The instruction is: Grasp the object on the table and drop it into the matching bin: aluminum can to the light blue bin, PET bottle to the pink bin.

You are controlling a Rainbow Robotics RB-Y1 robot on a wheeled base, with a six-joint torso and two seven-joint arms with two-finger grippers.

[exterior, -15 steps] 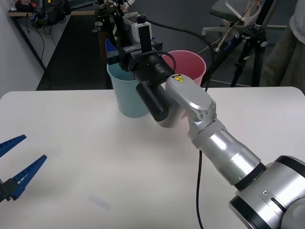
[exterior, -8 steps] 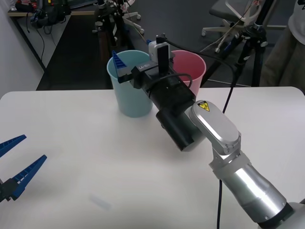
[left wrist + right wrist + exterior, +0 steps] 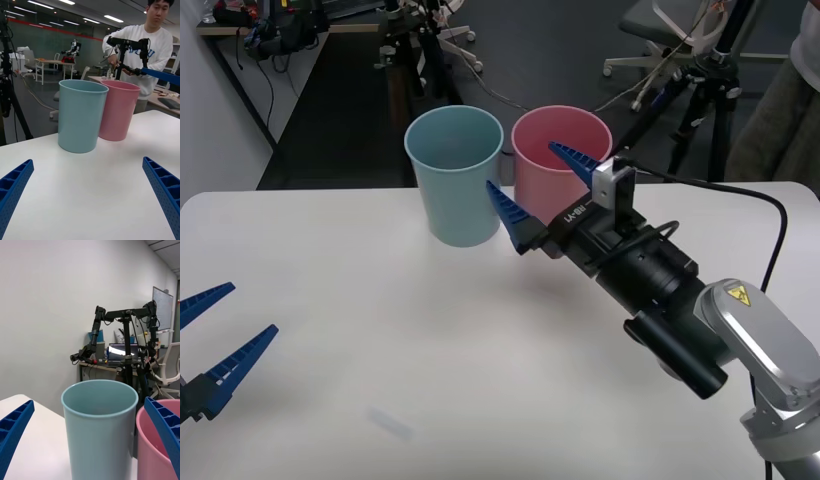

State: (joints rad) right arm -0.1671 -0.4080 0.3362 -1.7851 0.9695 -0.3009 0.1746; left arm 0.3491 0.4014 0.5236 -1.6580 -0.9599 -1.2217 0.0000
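The light blue bin and the pink bin stand side by side at the far edge of the white table. My right gripper hangs open just in front of the two bins, at rim height, with nothing between its fingers. Its wrist view looks at the light blue bin between the fingers, with the pink bin beside it. My left gripper waits open at the table's near left. From there I see the light blue bin and pink bin. The aluminum can and PET bottle are out of view.
Behind the table stand black tripods and an office chair on a dark floor. The right arm's thick silver and black links stretch over the table's right half. A faint smudge marks the near tabletop.
The right arm has drawn back from over the light blue bin, toward me and to the right. Its open fingers now show in front of the bins. The left arm has not moved.
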